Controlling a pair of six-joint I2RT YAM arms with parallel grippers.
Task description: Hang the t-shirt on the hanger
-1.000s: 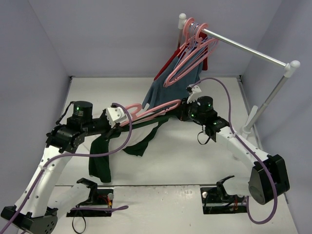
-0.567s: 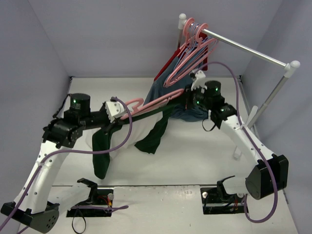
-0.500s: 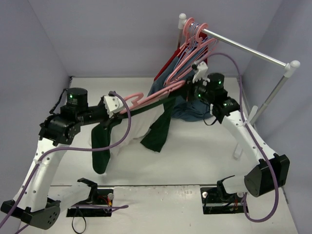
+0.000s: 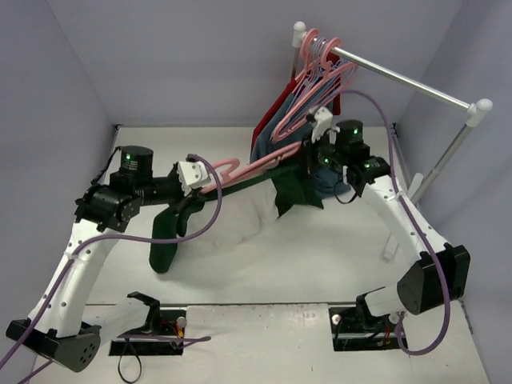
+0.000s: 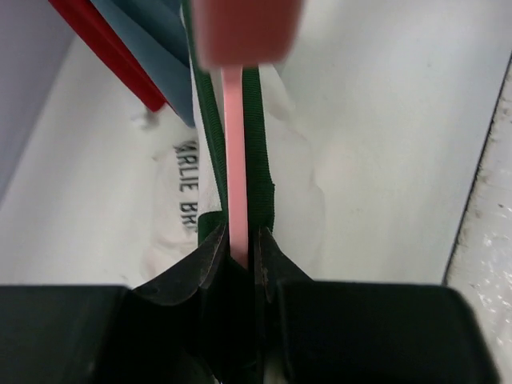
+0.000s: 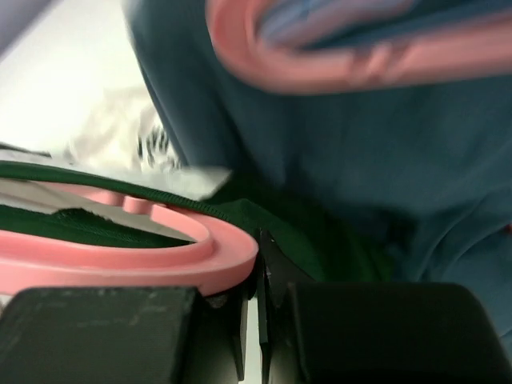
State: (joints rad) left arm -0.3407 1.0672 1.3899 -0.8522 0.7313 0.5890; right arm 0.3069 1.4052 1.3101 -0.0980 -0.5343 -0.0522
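The white bench (image 4: 320, 264) lies beneath both sets of jaws. The clothes rail (image 4: 400, 76) stands above and beyond the right jaws, carrying spare pink hangers (image 4: 316, 80), a blue-grey garment (image 4: 262, 148) and a red garment (image 4: 276, 102), both just behind those jaws. The t-shirt (image 4: 166, 236) is stretched in the air between the left jaws and the right jaws, held up along its top edge. One dark green sleeve droops below the left jaws, and the other hangs under the right jaws against the blue-grey garment. The cream body sags between them, and whether its lowest part touches the bench cannot be told. The hanger (image 4: 248, 170) runs from one set of jaws to the other along the shirt's top, with a pink curve of it showing beside the left jaws. The left jaws are closed nearly all the way, pinching the thin pink bar of the hanger with a band of green trim on either side of it. The right jaws are pressed fully together, with green fabric of the t-shirt running into their tips and the hanger's rounded end lying against the outside of one tip. On the cream chest beyond the left jaws, black capitals (image 5: 186, 180) read "ARLIE" and then "BR", the rest lost in the folds.
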